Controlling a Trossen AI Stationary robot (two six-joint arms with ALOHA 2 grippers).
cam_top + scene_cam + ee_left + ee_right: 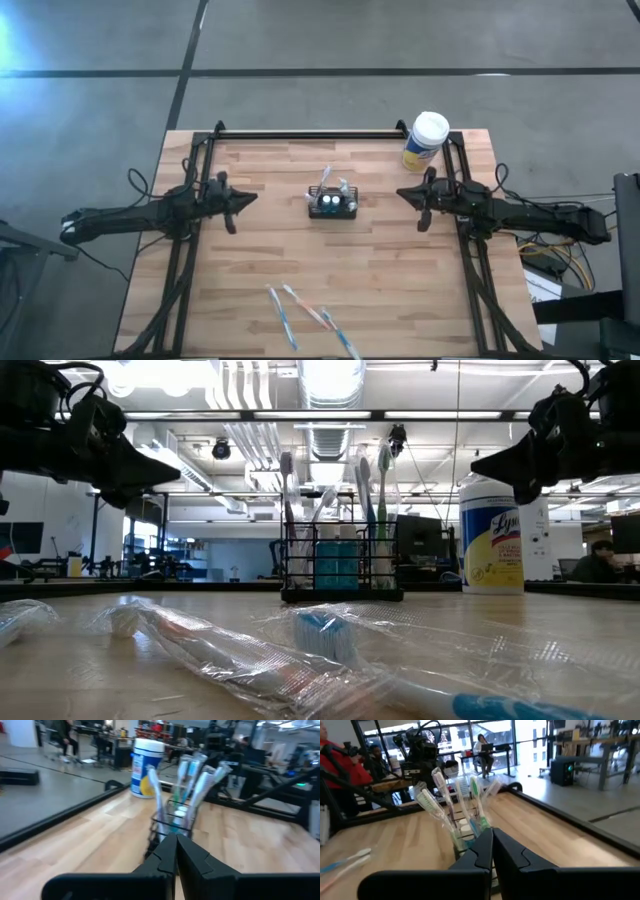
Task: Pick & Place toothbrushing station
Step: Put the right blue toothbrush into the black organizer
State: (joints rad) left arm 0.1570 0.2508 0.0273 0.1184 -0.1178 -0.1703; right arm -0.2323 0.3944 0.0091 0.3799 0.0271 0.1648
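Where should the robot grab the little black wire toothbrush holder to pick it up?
Probably the toothbrush holder by a short end wall, low on the mesh, coming in from the side. Upright toothbrushes fill its top, so a grab from above would likely hit them.

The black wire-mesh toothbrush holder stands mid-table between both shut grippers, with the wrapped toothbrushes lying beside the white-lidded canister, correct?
Not quite: the high view shows the wrapped toothbrushes lying near the table's front edge, far from the white-lidded canister. The black wire-mesh toothbrush holder does stand between the shut left gripper and right gripper.

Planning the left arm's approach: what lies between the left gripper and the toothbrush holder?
Only bare table; the high view shows nothing between left gripper and toothbrush holder.
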